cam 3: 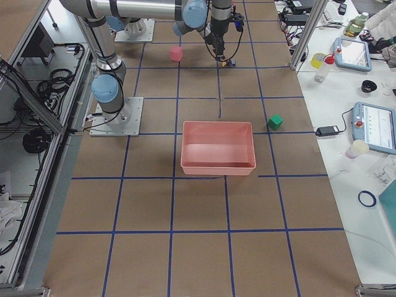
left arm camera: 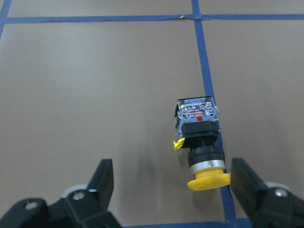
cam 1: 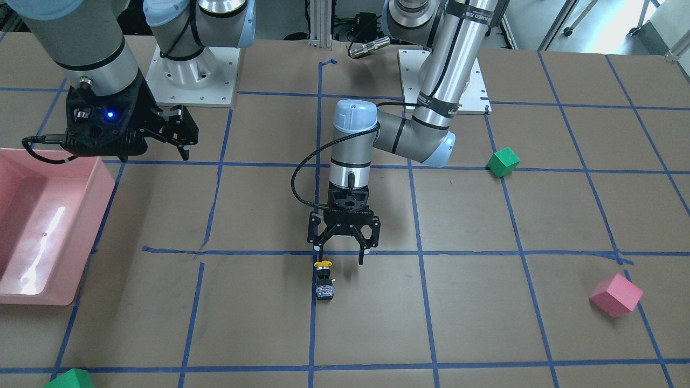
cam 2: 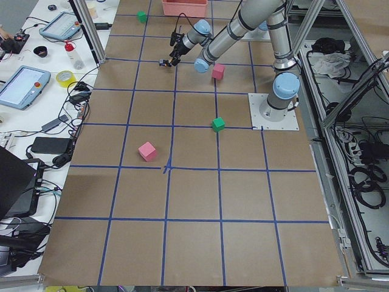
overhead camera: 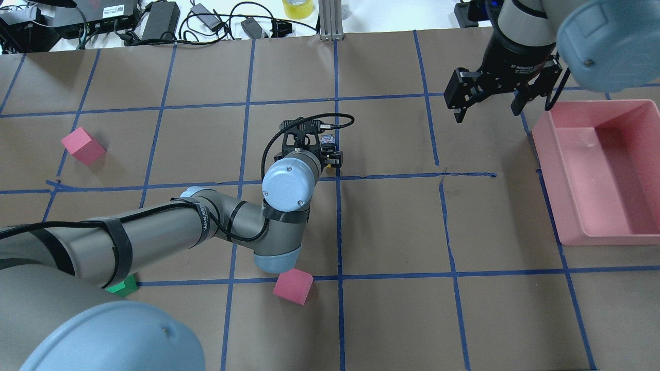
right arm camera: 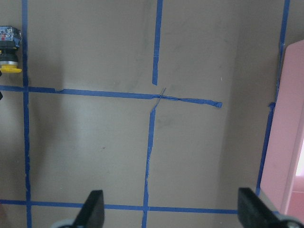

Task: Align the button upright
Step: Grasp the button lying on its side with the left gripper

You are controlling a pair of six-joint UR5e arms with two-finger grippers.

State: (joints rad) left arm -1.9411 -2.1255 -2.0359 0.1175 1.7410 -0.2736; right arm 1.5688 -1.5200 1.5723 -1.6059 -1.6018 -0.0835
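A brown paper-covered table (cam 1: 259,323) is gridded with blue tape. A pink bin (cam 3: 216,166) sits on the robot's right. Beside it hangs the right gripper (overhead camera: 486,109), jaws wide and empty. Near the table's centre the left gripper (cam 1: 340,260) points down, also wide and empty. Two pink cubes (overhead camera: 293,286) (overhead camera: 82,146) and two green cubes (cam 1: 503,161) lie well apart. The button (cam 1: 324,281) lies on its side along a tape line. Its yellow cap faces the robot between the left fingertips (left arm camera: 102,178), and its base faces the operators' edge.
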